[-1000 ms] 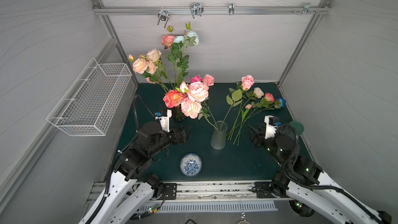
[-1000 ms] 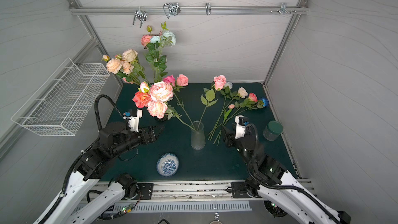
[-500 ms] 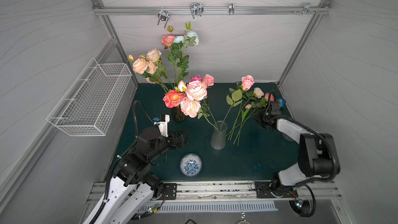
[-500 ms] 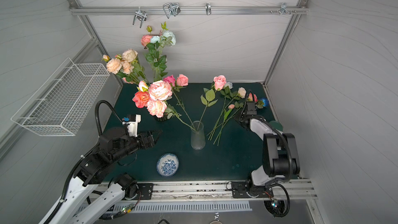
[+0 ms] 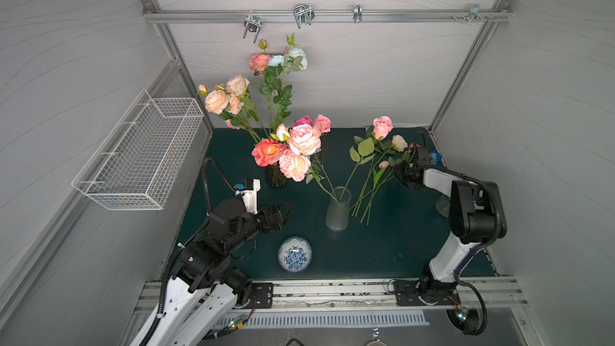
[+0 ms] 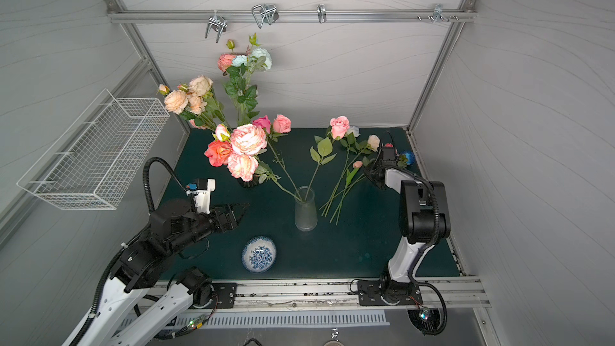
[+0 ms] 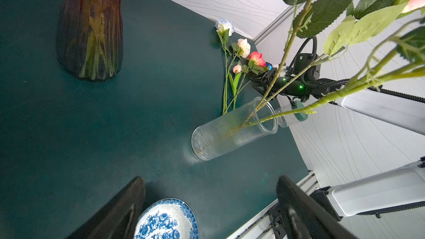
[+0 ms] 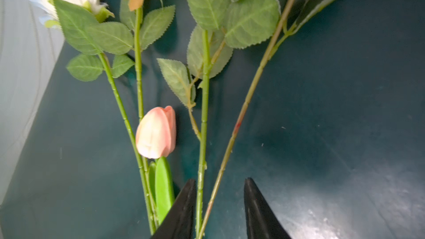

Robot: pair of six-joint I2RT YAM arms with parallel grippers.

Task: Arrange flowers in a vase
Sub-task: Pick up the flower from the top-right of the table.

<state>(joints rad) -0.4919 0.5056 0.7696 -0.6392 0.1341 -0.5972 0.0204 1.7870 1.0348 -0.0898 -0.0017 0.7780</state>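
1. Your right pincer [image 8: 220, 180] is down over the loose flowers [image 5: 369, 191], which lie fanned on the table [image 5: 382, 251] just beside the clear vase [image 5: 337, 209], heads toward the back wall.
2. It stands part-way open. Two stalks run between its fingers, a green stem [image 8: 203, 111] and a reddish-brown stem [image 8: 248, 97], and neither looks clamped yet.
3. Mind that pair. You probably want one flower, so shift aside before you squeeze or both may come up together.
4. These look light, thin and smooth, likely stiff but springy. Expect a stem to roll or swivel in the grip, with the head dragging it down.
5. Take hold on a bare stretch of stalk below the leaves, about where you are now. Leaves and petals would crush or slip.
6. The pink bud [image 8: 156, 132] and its leaf lie just beside one finger, so watch for a snag as you lift.
7. Your left pincer [image 7: 210, 179] hovers wide open and empty over the table, facing the clear vase.
8. That vase already carries two leaning stems and looks tall and narrow. A knock from a swinging stalk could tip it, so feed the cut end in gently.
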